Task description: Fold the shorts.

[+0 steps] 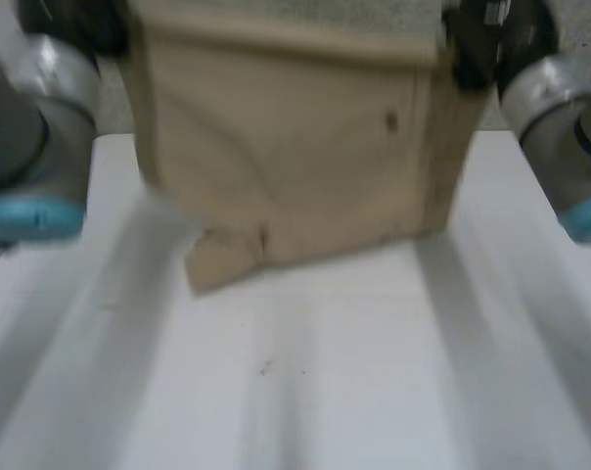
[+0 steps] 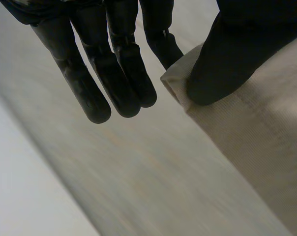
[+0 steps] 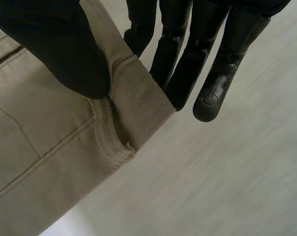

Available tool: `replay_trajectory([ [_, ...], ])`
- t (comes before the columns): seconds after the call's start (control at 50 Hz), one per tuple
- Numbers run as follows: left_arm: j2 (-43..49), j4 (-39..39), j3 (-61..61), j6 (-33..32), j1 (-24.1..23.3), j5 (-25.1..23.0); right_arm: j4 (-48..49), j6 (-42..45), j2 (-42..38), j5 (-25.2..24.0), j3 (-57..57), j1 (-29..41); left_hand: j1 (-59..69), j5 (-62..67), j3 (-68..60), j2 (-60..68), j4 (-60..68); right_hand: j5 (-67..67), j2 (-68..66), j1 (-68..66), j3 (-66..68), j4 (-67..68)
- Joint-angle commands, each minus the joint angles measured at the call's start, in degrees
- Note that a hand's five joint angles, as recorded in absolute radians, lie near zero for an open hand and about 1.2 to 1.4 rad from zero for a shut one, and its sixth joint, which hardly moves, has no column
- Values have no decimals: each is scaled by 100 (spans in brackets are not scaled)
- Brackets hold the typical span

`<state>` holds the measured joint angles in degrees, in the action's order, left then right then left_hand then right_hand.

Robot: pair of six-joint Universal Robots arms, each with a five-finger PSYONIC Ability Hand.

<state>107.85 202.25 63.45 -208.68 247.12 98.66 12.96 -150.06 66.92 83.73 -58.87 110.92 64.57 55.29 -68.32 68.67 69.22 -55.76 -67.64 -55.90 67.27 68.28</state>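
Note:
The beige shorts [image 1: 295, 147] hang lifted between my two hands, and their lower edge, one corner turned under, hangs in the air above the white table [image 1: 325, 382]. In the left wrist view my left hand [image 2: 222, 59] pinches a corner of the shorts [image 2: 256, 132] between its thumb and a finger behind the cloth. The other fingers [image 2: 124, 83] stay straight beside the corner. My right hand [image 3: 55, 44] presses its thumb on the seamed corner of the shorts [image 3: 65, 147], with fingers [image 3: 173, 64] behind the fabric. In the head view the right hand [image 1: 475, 44] is at the cloth's upper right corner.
My grey arms with light-blue caps stand at both sides, the left arm [image 1: 31, 147] and the right arm [image 1: 565, 137]. Bare white table lies in front of the hanging cloth.

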Motion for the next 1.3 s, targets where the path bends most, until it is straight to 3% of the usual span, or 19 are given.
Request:
replay_trajectory([
  [0.02,-132,1501,-816,29,-85,224,2694,-647,454,12,-239,149,1543,1471,-1168,1133,1078,-1424,-1236,-2410,1273,1172],
  [0.16,-238,1045,-168,319,-164,206,1932,-753,183,30,-353,149,1543,1471,-1168,1133,1078,-1424,-1236,-2410,1273,1172],
  [0.4,201,886,2372,750,-103,127,682,-639,-1004,-84,-1047,140,1543,1471,-1168,1133,1078,-1424,-1236,-2410,1273,1172],
  [0.56,808,676,3462,671,-182,136,-117,336,-1805,39,-1539,132,1543,1471,-1168,1133,1078,-1424,-1236,-2410,1273,1172],
  [0.66,581,114,3762,513,-182,127,-531,363,-1586,39,-1865,123,1543,1471,-1168,1133,1078,-1424,-1236,-2410,1273,1172],
  [0.84,-404,-1108,4193,319,-191,127,-1163,345,-505,39,-2541,96,1543,1471,-1168,1133,1078,-1424,-1236,-2410,1273,1172],
  [0.96,-1098,-2408,4536,179,-322,118,-1831,451,-232,21,-2735,105,1543,1471,-1168,1133,1078,-1424,-1236,-2410,1273,1172],
  [1.04,-1599,-3507,4738,12,-594,49,-2970,870,241,-40,-2910,96,1543,1471,-1168,1133,1078,-1424,-1236,-2410,1273,1172],
  [1.16,-2469,-5019,5010,-6,-771,-733,-4397,2190,761,-76,-3534,53,1543,1471,-1168,1133,1078,-1424,-1236,-2410,1273,1172],
  [1.22,-2741,-5257,4985,-41,-709,-1119,-4671,2595,963,-111,-3746,-18,1543,1471,-1168,1133,1078,-1424,-1236,-2410,1273,1172],
  [1.3,-2726,-4969,4661,-50,-499,-1217,-4478,2543,990,-216,-3667,-88,1543,1471,-1168,1133,1078,-1424,-1236,-2410,1273,1172],
])
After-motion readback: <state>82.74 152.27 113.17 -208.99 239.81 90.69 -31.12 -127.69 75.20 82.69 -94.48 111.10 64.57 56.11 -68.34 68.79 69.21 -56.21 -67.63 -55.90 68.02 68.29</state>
